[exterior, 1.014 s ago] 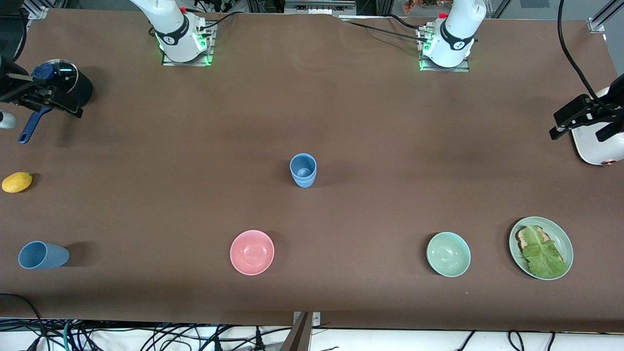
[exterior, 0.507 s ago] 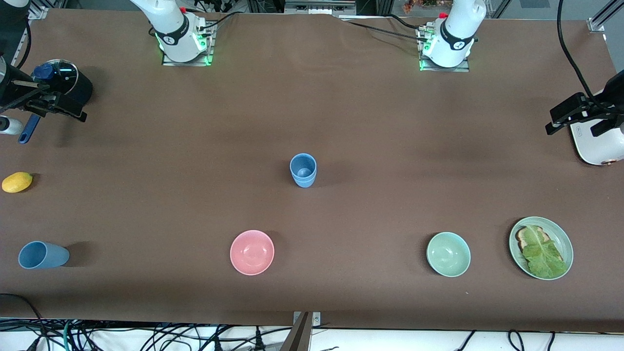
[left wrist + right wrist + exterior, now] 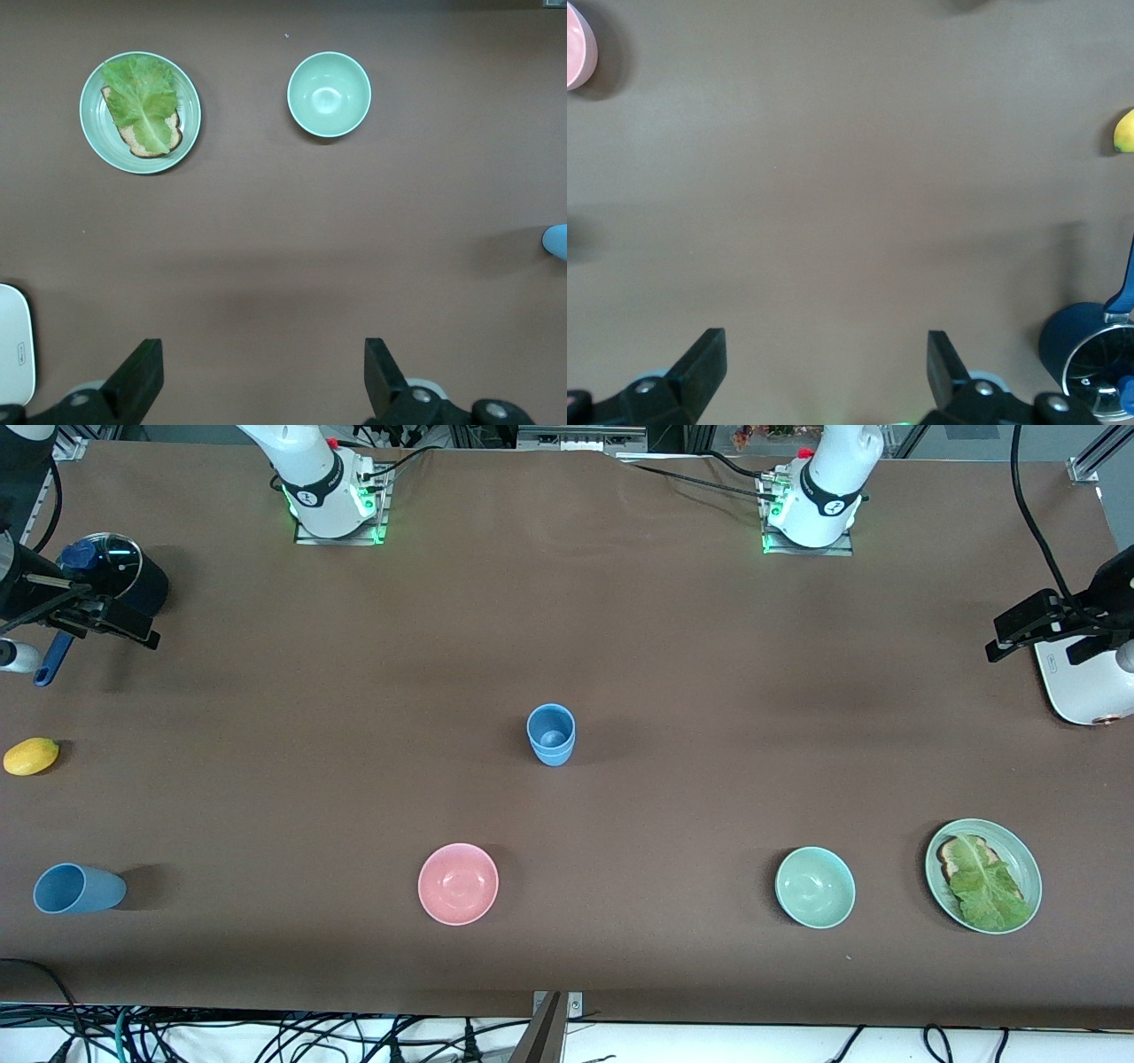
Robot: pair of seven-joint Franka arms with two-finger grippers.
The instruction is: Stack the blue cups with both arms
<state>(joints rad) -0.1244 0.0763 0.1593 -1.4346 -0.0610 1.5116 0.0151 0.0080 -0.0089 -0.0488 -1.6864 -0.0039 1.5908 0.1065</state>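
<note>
**Cups stay put while both arms shift a little at the table ends**
We see one blue cup (image 3: 551, 734) standing in the middle of the picture, and the other blue cup (image 3: 78, 888) lying on its side low in the picture at the right arm's end, well apart. Neither cup has moved in the last second. Only the arms did: the left gripper (image 3: 261, 347) slid a bit higher over the white box (image 3: 1076, 691), and the right gripper (image 3: 824, 336) shifted a bit by the dark pot (image 3: 133, 576). Both have fingers spread wide and carry nothing. So we think these two cups are no closer to being stacked.
</note>
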